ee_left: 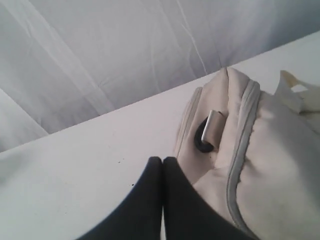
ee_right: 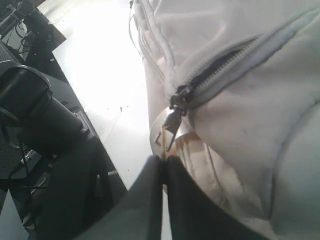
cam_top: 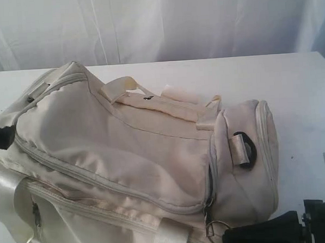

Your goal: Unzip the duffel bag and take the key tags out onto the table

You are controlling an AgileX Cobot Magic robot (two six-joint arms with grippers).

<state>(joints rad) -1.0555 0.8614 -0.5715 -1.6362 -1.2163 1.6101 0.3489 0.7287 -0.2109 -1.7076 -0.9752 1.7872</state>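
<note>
Black and smooth, the right fingers are nearest, low at the front edge of the scene, and they are pressed together with no gap. Their tips sit just under the small dark metal zipper pull. Whether they pinch its hanging tab or the thin metal ring beside it cannot be told.

The cream toothed zipper shows only a short dark slit behind the slider, so the opening step seems hardly begun. To do it well, the tab should be held firmly and drawn along the line of the teeth, not away from the fabric. The cloth is soft and wrinkled and would likely bunch before the slider, so the other end needs holding.

The large cream-beige fabric duffel bag lies on the wide white counter, filling its left and middle. A glossy satin webbing strap crosses its front, and flat padded handles rest on top. A dark D-ring hangs on the rounded end.

The left fingers, also closed together, are in the air near the bag's other end.

The key tags are not visible; probably they are inside. A pale folded curtain hangs behind.
</note>
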